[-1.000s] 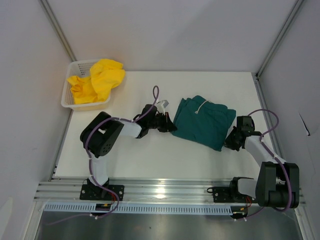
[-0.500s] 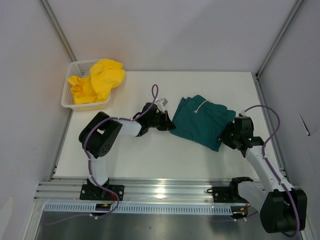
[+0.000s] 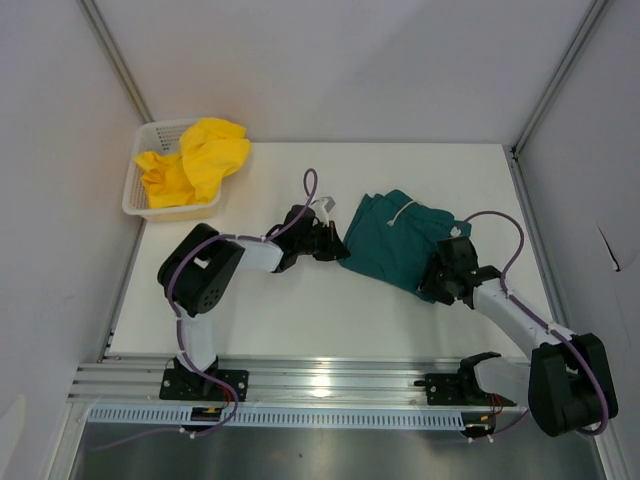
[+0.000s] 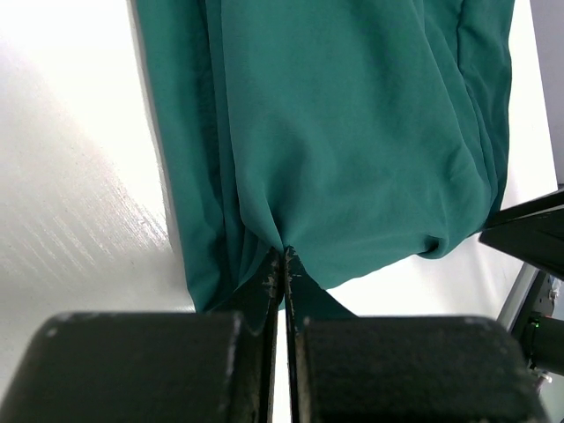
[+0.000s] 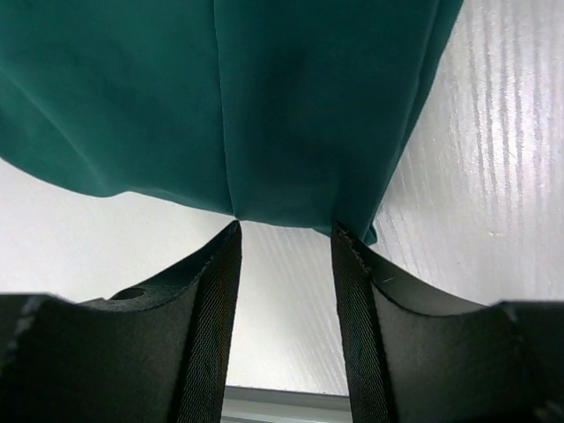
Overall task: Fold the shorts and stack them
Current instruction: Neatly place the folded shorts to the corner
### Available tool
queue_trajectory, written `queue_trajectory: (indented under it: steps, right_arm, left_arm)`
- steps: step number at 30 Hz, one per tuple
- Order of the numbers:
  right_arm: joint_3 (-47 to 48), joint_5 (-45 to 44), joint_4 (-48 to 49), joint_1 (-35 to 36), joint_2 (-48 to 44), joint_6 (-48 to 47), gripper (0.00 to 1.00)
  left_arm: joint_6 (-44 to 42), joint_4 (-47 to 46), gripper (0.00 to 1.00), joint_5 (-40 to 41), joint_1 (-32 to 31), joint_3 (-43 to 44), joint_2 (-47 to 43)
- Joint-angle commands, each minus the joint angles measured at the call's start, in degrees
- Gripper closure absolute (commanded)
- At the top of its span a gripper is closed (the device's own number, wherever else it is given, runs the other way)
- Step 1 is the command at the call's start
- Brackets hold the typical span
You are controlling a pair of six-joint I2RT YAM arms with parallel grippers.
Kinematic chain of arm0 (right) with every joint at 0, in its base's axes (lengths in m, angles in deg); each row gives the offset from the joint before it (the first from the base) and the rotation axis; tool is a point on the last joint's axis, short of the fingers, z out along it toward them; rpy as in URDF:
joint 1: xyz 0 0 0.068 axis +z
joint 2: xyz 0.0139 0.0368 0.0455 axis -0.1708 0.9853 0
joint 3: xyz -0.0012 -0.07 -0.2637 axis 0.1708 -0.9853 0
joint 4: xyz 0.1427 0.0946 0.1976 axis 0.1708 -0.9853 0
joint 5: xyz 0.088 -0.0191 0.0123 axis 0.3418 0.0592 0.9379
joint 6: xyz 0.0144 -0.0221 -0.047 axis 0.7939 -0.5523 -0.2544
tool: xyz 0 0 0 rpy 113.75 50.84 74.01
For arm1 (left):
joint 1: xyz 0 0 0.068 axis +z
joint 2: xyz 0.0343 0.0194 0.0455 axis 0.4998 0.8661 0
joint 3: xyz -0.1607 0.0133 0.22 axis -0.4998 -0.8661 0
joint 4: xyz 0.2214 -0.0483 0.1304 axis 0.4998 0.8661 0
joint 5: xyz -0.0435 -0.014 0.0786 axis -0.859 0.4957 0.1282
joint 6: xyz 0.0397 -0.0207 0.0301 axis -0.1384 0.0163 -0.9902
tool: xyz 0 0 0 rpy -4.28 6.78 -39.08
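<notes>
While the teal shorts [image 3: 405, 245] lie mid-surface, yellow shorts [image 3: 200, 160] fill the basket [image 3: 135, 195] at the far-left corner. Left wrist: left hand [image 4: 284, 256] clenched on teal cloth. Right wrist: right hand [image 5: 284, 242] released at the hem.

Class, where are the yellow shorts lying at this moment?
In the top view, the yellow shorts sit bunched in the white mesh basket at the table's far left corner, spilling over its rim, well away from the teal shorts.
</notes>
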Motion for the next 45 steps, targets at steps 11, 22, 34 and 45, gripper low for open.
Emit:
queue_trajectory:
  steps: [11,22,34,45]
  right_arm:
    - [0.6,-10.0,3.7,1.4,7.1,1.1,0.56]
    - [3.2,-11.0,4.7,1.6,13.0,1.0,0.91]
    - [2.1,-10.4,1.0,1.7,6.7,-0.1,1.00]
    - [1.9,-9.1,-1.0,1.9,5.7,-2.3,1.00]
  left_arm:
    - [-2.4,-1.1,1.00,0.5,0.6,1.2,-2.7]
    - [-2.9,-0.5,1.00,0.1,0.6,1.7,-2.6]
    - [-2.6,2.8,1.00,1.2,2.7,3.6,-3.5]
    - [-7.0,11.8,1.00,3.0,4.2,10.0,-5.8]
